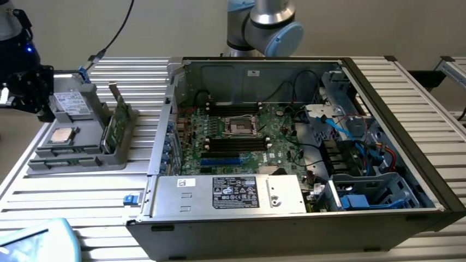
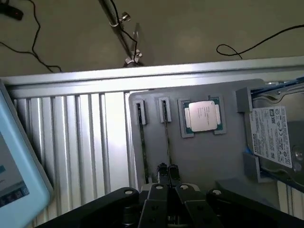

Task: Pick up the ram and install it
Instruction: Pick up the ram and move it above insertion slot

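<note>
Your jaws, pressed together, hover over the ram, which sits in its tray by the desk edge. Nothing is lifted, and the motherboard slots look empty.

The ram ends hidden behind the tool; the hard drive is cut by the edge.

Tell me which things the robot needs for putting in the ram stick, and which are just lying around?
Needed: ram stick in the grey tray; gripper, shut right at it; open computer with black slots.
Lying about: silver chip; hard drive; green card with metal bracket.
</note>
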`<state>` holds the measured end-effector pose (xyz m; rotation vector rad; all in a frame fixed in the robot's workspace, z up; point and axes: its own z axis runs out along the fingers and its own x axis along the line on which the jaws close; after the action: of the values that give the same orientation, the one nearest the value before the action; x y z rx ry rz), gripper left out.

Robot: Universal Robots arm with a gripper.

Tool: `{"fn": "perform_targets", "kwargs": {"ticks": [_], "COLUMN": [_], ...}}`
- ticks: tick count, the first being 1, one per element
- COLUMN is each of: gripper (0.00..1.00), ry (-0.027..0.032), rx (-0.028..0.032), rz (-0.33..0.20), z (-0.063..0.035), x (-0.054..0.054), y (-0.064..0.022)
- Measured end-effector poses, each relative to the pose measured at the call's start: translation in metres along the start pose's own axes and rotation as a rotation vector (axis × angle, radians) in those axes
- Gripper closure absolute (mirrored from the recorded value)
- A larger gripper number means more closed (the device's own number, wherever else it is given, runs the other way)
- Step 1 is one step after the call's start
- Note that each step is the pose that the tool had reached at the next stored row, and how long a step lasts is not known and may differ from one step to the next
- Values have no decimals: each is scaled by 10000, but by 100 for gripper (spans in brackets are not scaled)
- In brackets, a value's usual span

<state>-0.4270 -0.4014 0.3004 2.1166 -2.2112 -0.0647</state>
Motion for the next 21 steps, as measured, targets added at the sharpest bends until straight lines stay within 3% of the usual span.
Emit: {"fn": "perform_targets", "kwargs": {"ticks": [10, 17, 19, 20, 21], "gripper": [89, 88, 82, 75, 75], "ry": [129, 156, 156, 157, 156], "rx": [26, 32, 31, 32, 32], "rz": [-1537, -1729, -1729, -1729, -1729], "z": [69, 79, 79, 79, 79], "x": [16, 28, 28, 28, 28], "y": [-4, 4, 4, 4, 4]}}
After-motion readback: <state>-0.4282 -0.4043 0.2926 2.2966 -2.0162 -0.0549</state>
